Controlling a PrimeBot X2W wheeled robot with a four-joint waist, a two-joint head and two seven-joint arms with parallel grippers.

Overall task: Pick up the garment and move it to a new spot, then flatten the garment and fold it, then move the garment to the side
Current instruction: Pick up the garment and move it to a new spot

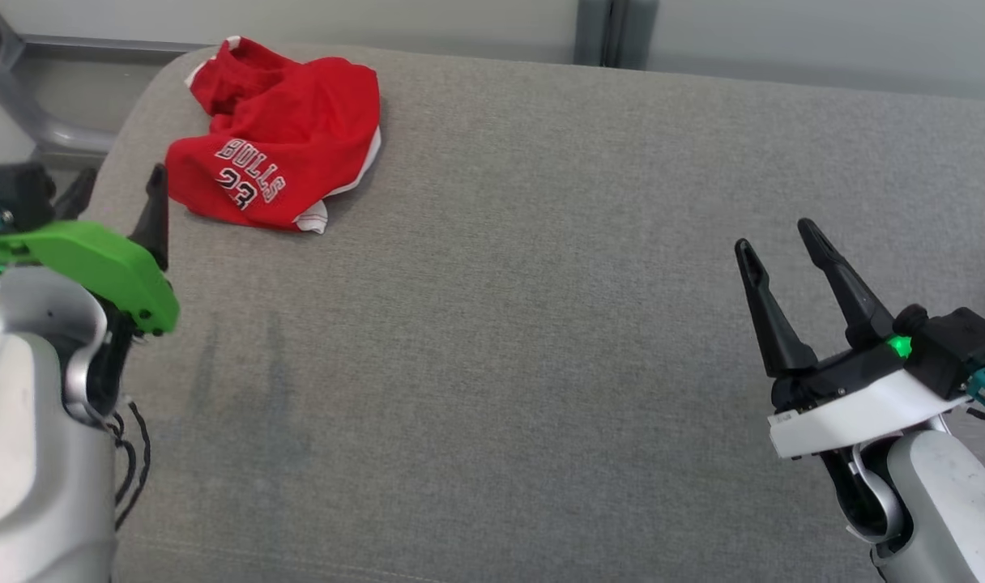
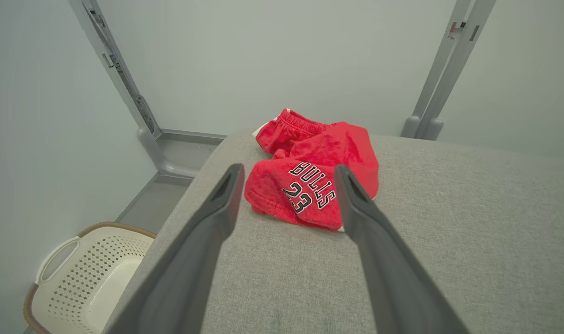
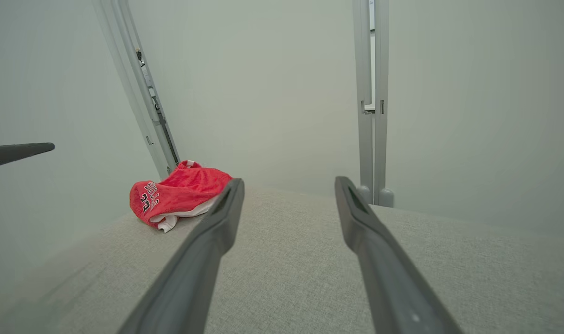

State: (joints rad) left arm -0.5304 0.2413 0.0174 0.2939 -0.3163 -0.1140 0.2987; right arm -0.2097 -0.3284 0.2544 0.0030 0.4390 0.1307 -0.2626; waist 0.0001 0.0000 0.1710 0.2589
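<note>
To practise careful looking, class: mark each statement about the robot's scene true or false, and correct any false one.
1. The red garment lies crumpled near the far left corner of the grey surface. True.
2. The left gripper is shut on the garment. False: it is open, short of the garment, holding nothing.
3. The right gripper is open and empty. True.
4. The garment's print reads LAKERS 24. False: it reads BULLS 23.
5. The cream basket stands on the surface. False: it sits lower down, beside the surface.
</note>
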